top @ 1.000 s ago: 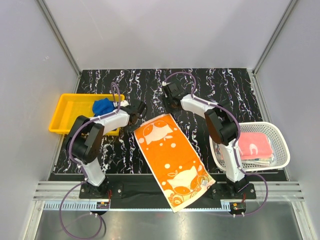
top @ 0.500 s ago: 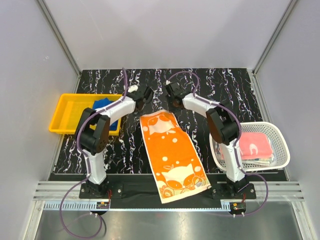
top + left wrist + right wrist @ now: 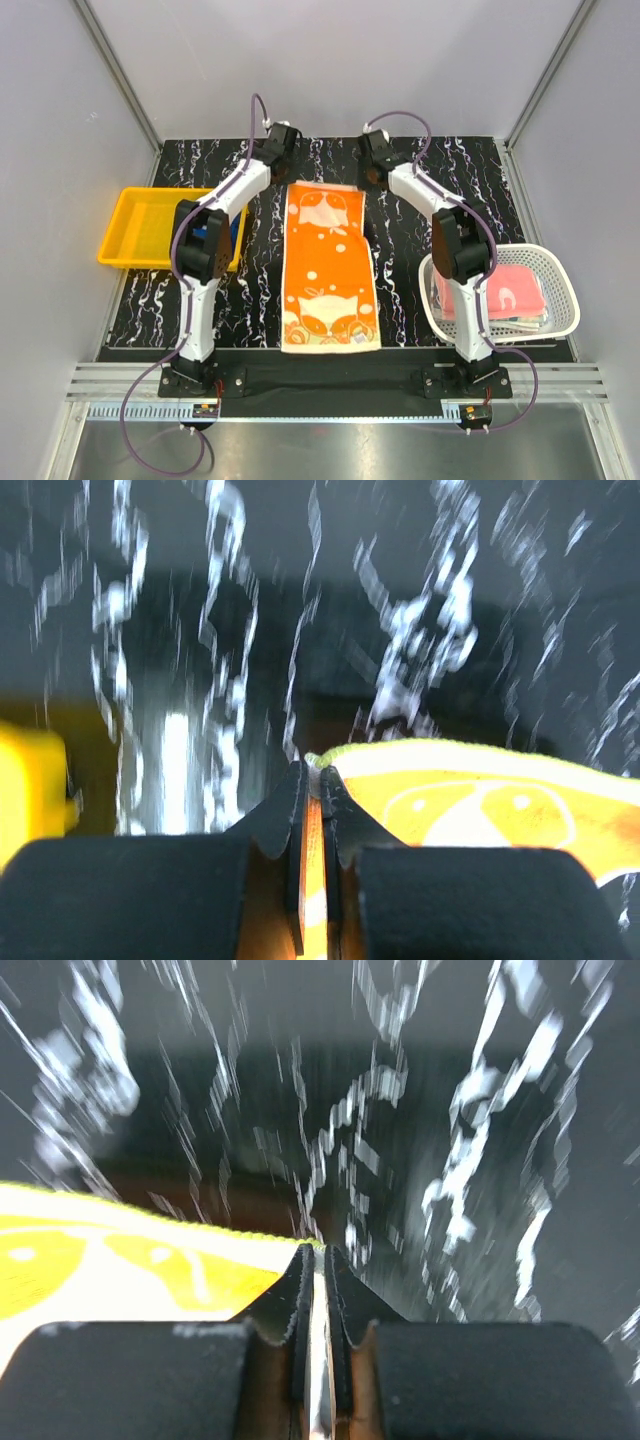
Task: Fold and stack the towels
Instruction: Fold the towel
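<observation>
**Orange towel pulled straight, both far corners pinched**

The orange towel [image 3: 328, 265], printed with white cartoon figures, lies lengthwise down the middle of the black marbled table [image 3: 430, 160], its far end held up off the surface. Its short ends face the far wall and the arm bases.

My left gripper [image 3: 312, 780] is clamped on the far left corner. In the wrist view the fingers are pressed together with the pale hem sandwiched between them. My right gripper [image 3: 318, 1260] is clamped the same way on the far right corner. I judge the two far corners are held so the cloth stays taut and square, ready to be carried back over itself for the first fold.

A pink towel [image 3: 510, 290] sits in the white mesh basket [image 3: 560, 275] at the right. The yellow tray [image 3: 130, 225] is at the left, well apart from the orange towel.

A second ago the towel lay on a slant, its near end spilling over the table's near edge. Since then both arms have reached toward the far wall and drawn it straight and fully onto the table.
</observation>
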Controlling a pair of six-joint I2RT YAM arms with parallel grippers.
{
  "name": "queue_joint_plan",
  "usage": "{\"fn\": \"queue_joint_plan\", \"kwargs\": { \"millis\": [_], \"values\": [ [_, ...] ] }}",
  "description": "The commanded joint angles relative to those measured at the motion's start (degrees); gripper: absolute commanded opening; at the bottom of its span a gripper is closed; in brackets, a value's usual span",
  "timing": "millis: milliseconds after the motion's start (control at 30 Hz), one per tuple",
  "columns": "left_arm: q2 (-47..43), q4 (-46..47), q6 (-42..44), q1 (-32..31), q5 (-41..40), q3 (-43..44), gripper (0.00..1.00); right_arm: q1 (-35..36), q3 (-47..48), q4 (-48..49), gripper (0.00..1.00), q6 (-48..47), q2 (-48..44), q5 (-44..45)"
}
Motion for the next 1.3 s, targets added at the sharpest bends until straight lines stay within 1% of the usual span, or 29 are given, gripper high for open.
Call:
{"fn": "queue_joint_plan", "kwargs": {
  "millis": [0,33,167,200,333,433,467,567,667,733,767,833,900,933,1033,1067,1167,1200,1267],
  "values": [
    [3.99,2.44,7.54,2.55,4.53,10.37,0.00,-1.39,7.51,4.22,0.01,-1.80,1.58,3.19],
    [4.79,2.26,7.98,3.08,5.50,13.96,0.00,-1.57,8.40,5.19,0.01,-2.33,1.84,3.19],
    [7.51,4.27,8.16,6.59,11.82,17.86,0.00,-2.27,11.22,10.64,0.00,-5.06,2.81,4.15],
    [7.95,5.24,8.33,7.03,11.83,18.21,0.00,-2.36,11.40,12.22,0.00,-5.76,2.90,4.33],
    [8.31,7.71,8.25,8.79,17.01,18.30,0.00,-3.15,12.28,13.99,0.00,-6.73,2.73,3.01],
    [7.09,8.41,8.68,9.06,18.60,17.16,0.00,-3.33,10.88,14.16,0.00,-7.00,1.06,1.26],
    [6.47,8.85,8.86,9.06,19.38,16.64,0.00,-3.24,8.96,14.25,0.00,-6.82,0.45,1.08],
    [3.05,10.34,9.47,9.06,20.36,10.25,0.00,-3.24,4.22,15.22,0.00,-6.56,-4.64,-0.23],
    [-0.29,9.73,9.30,9.06,21.14,7.06,0.00,-3.16,0.26,14.35,0.00,-6.21,-7.55,-3.22],
    [-2.40,10.34,8.69,9.06,21.50,2.24,0.00,-3.07,-2.56,14.08,0.00,-4.98,-10.80,-4.63],
    [-5.11,11.47,8.42,9.06,21.50,0.39,0.00,-2.89,-5.88,14.25,0.00,-4.63,-12.03,-5.07],
    [-7.93,12.01,7.20,8.97,20.37,-5.13,0.00,-2.37,-8.98,14.69,0.00,-3.66,-15.72,-5.86],
    [-11.70,12.71,6.66,9.06,20.44,-8.75,0.00,-1.84,-13.28,14.61,0.00,-2.35,-18.96,-6.31],
    [-13.03,12.89,5.79,8.88,20.62,-12.51,0.00,-1.14,-14.69,14.52,0.00,-1.73,-20.11,-6.48],
    [-18.30,15.00,4.30,8.62,20.97,-18.76,0.00,0.18,-19.79,13.73,0.00,0.29,-23.72,-6.92],
    [-19.63,15.52,3.85,8.53,20.71,-22.44,0.00,0.71,-22.15,13.46,0.00,0.73,-25.38,-6.92],
    [-24.37,17.19,2.62,7.83,20.89,-28.35,0.00,1.85,-26.72,12.94,0.00,2.14,-27.94,-7.10],
    [-25.43,17.63,2.45,7.65,20.97,-31.93,0.00,2.03,-27.79,12.59,0.00,2.93,-29.60,-7.18],
    [-28.68,18.51,2.09,7.13,22.11,-35.29,0.00,2.73,-31.03,12.23,0.00,3.46,-31.28,-7.54]
  ]
}}
